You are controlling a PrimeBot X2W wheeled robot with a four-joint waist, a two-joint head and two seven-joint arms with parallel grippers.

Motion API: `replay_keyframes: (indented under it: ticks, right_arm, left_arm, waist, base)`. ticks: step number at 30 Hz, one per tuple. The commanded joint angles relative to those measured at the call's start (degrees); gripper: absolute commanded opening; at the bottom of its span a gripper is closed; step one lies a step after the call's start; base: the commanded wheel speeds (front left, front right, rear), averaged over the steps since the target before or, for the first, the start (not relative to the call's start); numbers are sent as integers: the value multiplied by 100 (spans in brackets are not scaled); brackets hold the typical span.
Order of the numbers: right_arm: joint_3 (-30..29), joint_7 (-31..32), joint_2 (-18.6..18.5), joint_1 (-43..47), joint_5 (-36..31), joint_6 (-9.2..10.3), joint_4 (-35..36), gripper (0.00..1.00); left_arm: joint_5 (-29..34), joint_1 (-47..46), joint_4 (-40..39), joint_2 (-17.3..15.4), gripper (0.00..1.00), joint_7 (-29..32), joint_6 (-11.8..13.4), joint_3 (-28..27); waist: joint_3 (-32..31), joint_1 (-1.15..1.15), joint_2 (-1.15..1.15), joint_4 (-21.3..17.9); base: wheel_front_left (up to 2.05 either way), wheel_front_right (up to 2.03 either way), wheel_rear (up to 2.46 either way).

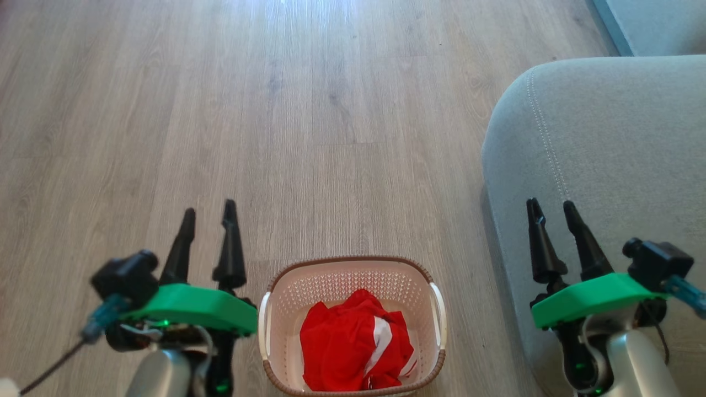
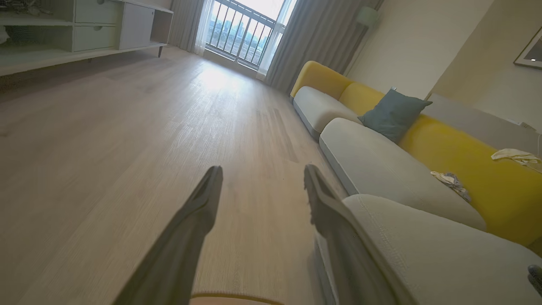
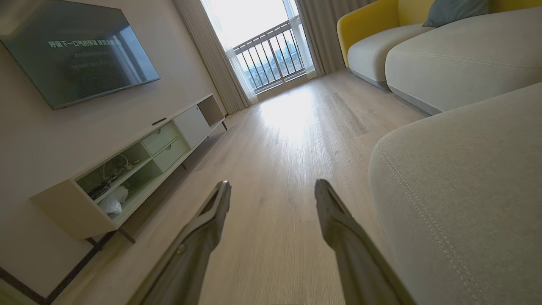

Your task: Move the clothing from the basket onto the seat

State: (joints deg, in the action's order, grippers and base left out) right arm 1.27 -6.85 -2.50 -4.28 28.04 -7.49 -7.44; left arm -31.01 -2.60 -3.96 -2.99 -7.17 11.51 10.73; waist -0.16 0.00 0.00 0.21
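Clothing bunched in one red heap with a white band, low inside the basket, at the bottom middle of the head view on the floor. Left gripper just beside the basket's left handle, fingers parted, grasping nothing, pointing away over bare boards. Right gripper likewise spread and empty, well off to the basket's right, hanging above the edge of the seat. Heap therefore behind and below both sets of fingertips, between the two arms, and clearly nearer the left one. Looks like nothing lifted out so far; hard to tell the garments apart in the pile. Probably calls for drawing the left wrist back and tipping its fingers down into the basket rather than reaching forward. No clear long axis to the heap, roughly as wide as deep, white band running on a slant. Seat to the basket's right, near but apart, so a carry across toward the right arm's side.
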Motion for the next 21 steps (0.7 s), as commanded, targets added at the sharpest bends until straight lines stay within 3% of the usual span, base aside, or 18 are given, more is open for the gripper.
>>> replay_keyframes:
  ticks: [1,16,21]
  right_arm:
    - [117,-88,-50,-241,-170,0,181,100]
    - [324,-360,-34,-318,-1116,0,-684,100]
    - [400,-445,-34,-350,-1405,0,-787,100]
  left_arm:
    - [190,-289,-183,-105,100,-67,85,-30]
    - [1303,-500,382,-811,100,-335,1496,1556]
    - [1470,-498,465,-850,100,-419,1706,1779]
  waist:
    - [-1,0,0,-4]
    - [-69,0,0,-73]
    - [-83,0,0,-76]
  base:
    - [0,0,0]
    - [0,0,0]
    - [0,0,0]
